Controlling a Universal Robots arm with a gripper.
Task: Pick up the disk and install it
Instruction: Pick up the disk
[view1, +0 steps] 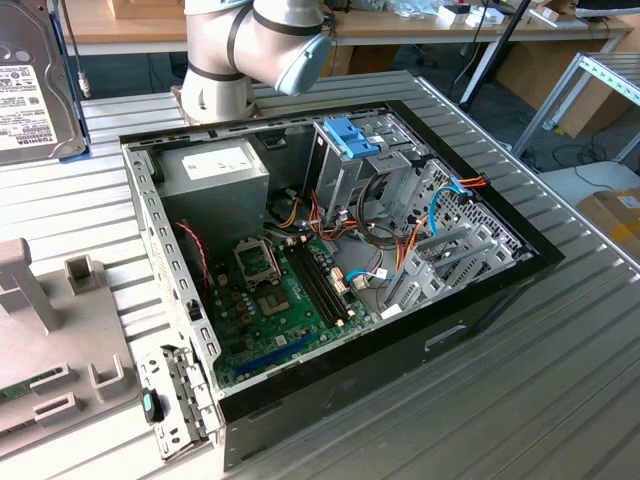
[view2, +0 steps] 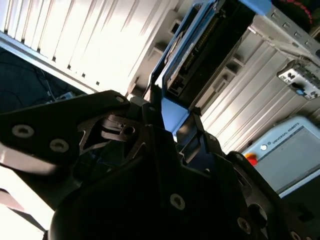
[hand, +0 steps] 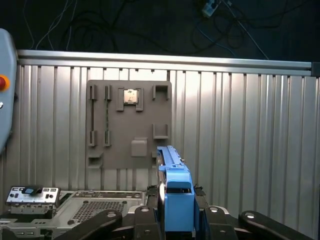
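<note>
First wrist view puts us right on the disk (hand: 172, 170): it stands edge-on, its light-blue carrier frame pinched between the black fingers (hand: 202, 200) of the gripper (hand: 176, 200). The jaws are closed narrow against both sides of the frame, and the disk is up off the ribbed metal table (hand: 250, 140). In the second wrist view we look along the dark body of the drive from underneath, blue frame running up its edges, the fingers clamped on the near end. Over in the exterior view the disk sits upright at the exterior view's left edge, label face showing, well apart from the open computer case (view1: 480, 310). Beyond the disk in the first wrist view lies a grey fixture board (hand: 130, 127), flat on the table, with several empty slots. Inside the case, the tall metal drive cage (view1: 345, 180) stands with a blue-tabbed bracket (view1: 355, 135) on top, the green motherboard (view1: 290, 290) lies below it, and orange and blue cables trail beside them. The arm (view1: 250, 45) rises behind the case.
</note>
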